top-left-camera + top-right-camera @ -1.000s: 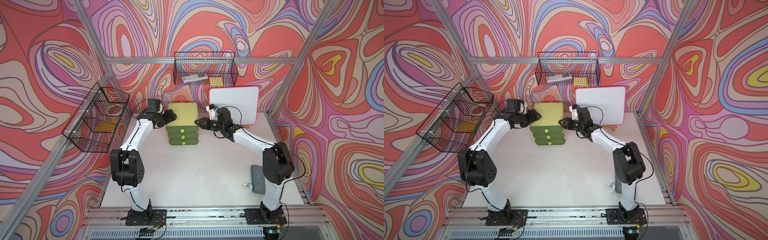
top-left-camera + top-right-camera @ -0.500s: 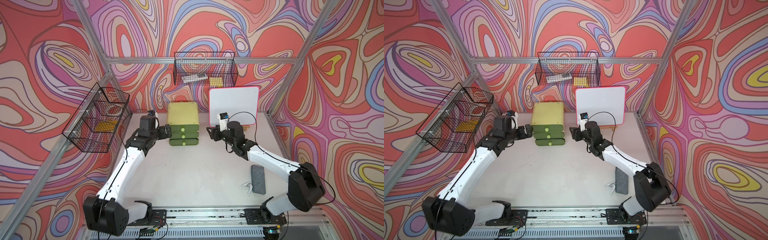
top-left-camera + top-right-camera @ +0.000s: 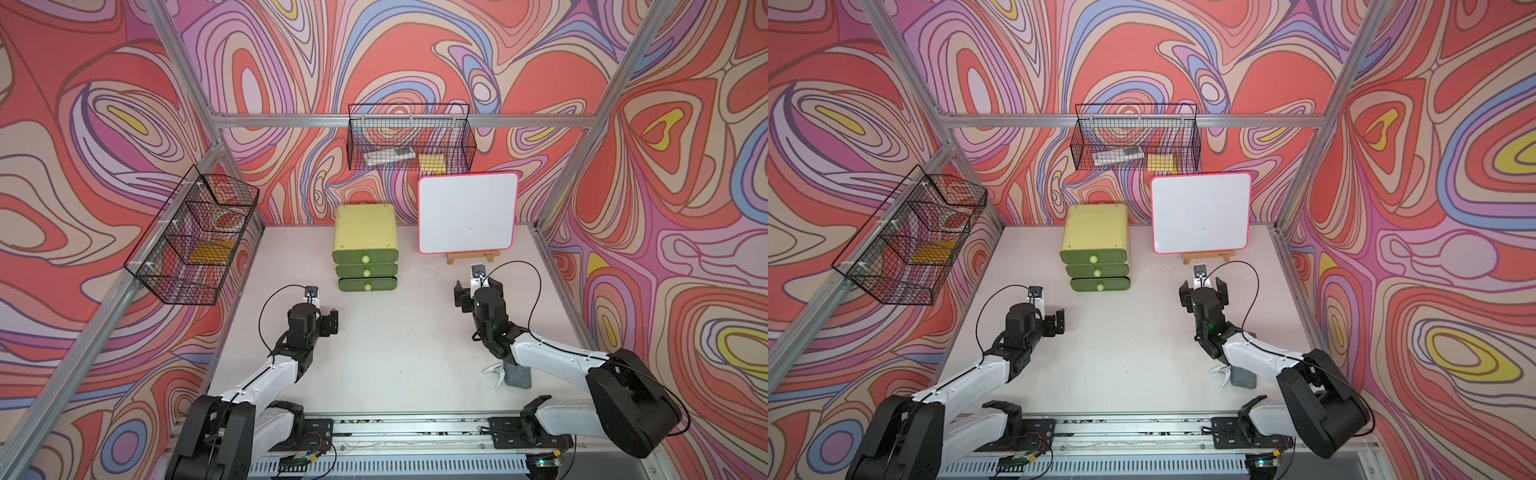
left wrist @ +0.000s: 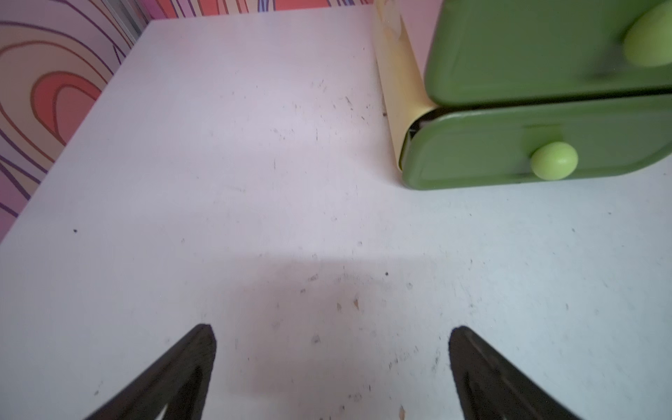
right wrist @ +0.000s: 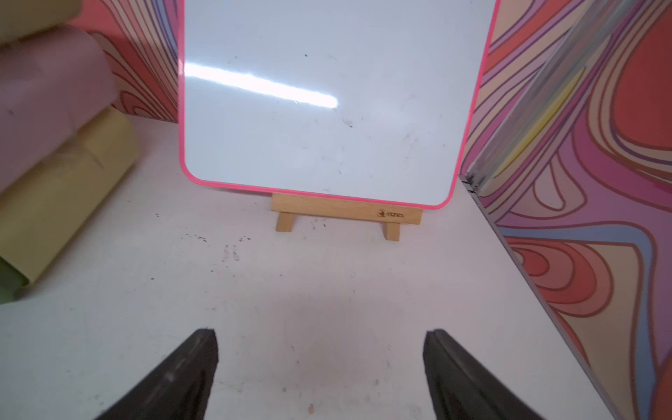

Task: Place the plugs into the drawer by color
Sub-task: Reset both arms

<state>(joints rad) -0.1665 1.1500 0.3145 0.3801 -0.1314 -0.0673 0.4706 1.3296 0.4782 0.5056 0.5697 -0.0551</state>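
Hovering over the bare surface (image 3: 395,353), the left fingers (image 4: 174,374) are standing wide apart and holding nothing. The right fingers (image 5: 182,374) are also standing wide and empty, pointing toward the whiteboard (image 5: 327,102) on its small wooden stand. The drawer (image 3: 365,237) is sitting at the back of the surface, just beside the whiteboard, with all three green fronts looking closed. The plugs are not showing in any view, so I am judging that they are lying inside; the sorting by color cannot be checked. In the left wrist view a thin dark gap is showing at the corner of the lowest front (image 4: 472,156), so it is maybe not fully in. To finish well, a gentle straight push near the knob (image 4: 554,160) is probably enough, without sliding the chest backward. The white clip (image 3: 494,370) and the grey pad (image 3: 517,376) are lying by the right arm, well apart from the drawer.
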